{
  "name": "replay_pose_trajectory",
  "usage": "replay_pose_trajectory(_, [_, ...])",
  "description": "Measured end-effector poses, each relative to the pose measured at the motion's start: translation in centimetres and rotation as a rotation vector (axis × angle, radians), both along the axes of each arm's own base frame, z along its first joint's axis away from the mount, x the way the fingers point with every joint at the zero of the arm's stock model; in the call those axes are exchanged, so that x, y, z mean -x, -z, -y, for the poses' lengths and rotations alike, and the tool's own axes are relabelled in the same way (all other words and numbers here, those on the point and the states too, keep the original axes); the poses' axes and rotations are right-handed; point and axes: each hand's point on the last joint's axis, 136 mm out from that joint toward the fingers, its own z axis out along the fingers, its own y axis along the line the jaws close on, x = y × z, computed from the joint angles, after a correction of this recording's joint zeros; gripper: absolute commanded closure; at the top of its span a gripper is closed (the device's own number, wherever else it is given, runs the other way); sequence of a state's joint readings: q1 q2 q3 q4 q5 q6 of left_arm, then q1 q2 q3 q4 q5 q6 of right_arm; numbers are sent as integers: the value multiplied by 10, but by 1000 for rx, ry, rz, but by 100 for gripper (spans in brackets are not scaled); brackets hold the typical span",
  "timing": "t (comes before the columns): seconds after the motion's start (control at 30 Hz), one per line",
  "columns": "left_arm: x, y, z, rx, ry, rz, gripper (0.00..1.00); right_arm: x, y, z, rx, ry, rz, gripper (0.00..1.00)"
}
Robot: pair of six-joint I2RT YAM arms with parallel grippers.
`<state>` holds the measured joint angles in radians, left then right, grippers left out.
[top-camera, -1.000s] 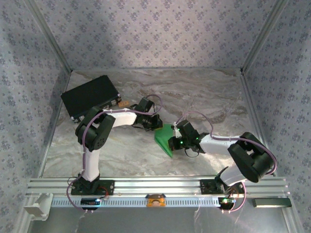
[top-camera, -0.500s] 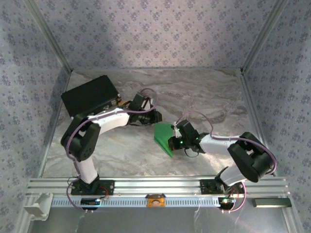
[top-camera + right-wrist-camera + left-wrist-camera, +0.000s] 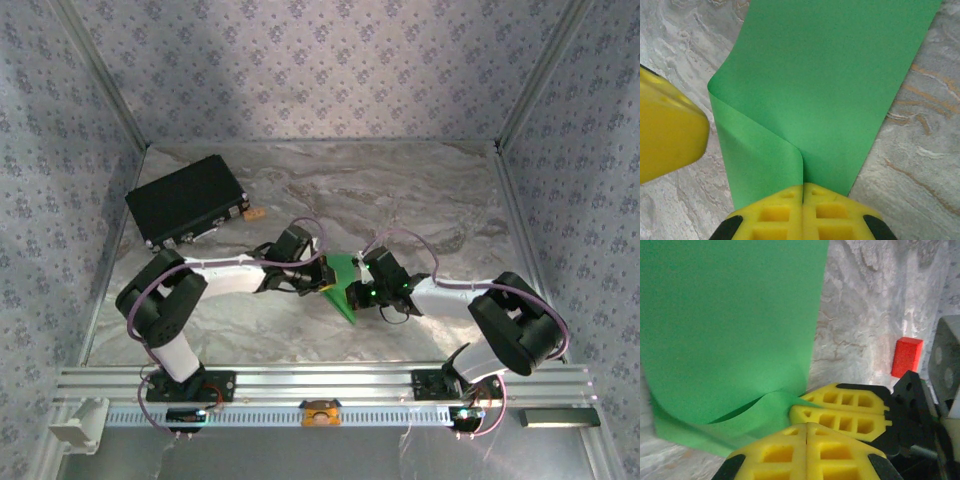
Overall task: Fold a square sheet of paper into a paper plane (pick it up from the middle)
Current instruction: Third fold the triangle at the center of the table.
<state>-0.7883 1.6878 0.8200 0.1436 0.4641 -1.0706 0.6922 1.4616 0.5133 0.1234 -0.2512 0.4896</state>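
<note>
The square sheet of paper [image 3: 343, 295] is bright green and lies bent over itself near the table's middle, one flap curling above the other [image 3: 730, 315]. My right gripper [image 3: 803, 186] is shut on its near edge, with the soft fold running straight into the closed jaws [image 3: 830, 75]. My left gripper [image 3: 807, 425] is shut, its tips right against the lower flap's corner, and no paper shows in its seam. From above, the left gripper [image 3: 325, 272] sits at the paper's left side and the right gripper [image 3: 358, 290] at its right. The two grippers nearly touch [image 3: 800, 406]. One left finger [image 3: 665, 130] shows beside the fold.
A black rectangular case [image 3: 187, 200] lies at the back left with a small orange-brown block [image 3: 255, 213] beside it. A small red block [image 3: 906, 357] stands on the marbled table past the right gripper. Patterned walls enclose three sides; an aluminium rail [image 3: 320, 380] runs along the near edge.
My left arm has moved a little toward the near rail at the paper's left edge, and its jaws have closed. The right gripper and the paper have stayed put.
</note>
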Motion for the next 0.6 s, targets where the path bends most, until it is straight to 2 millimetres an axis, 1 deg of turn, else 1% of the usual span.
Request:
replay_pose_trajectory(0.23, [0,6,7,34,-23,-17,100,0,0,0,0,0,0,100])
replay_pose_trajectory(0.5, [2,11,7,25,-25,-32,100,0,0,0,-1,3,-2,100])
replay_pose_trajectory(0.6, [5,16,6,9,-22,-46,100,0,0,0,-1,3,-2,100])
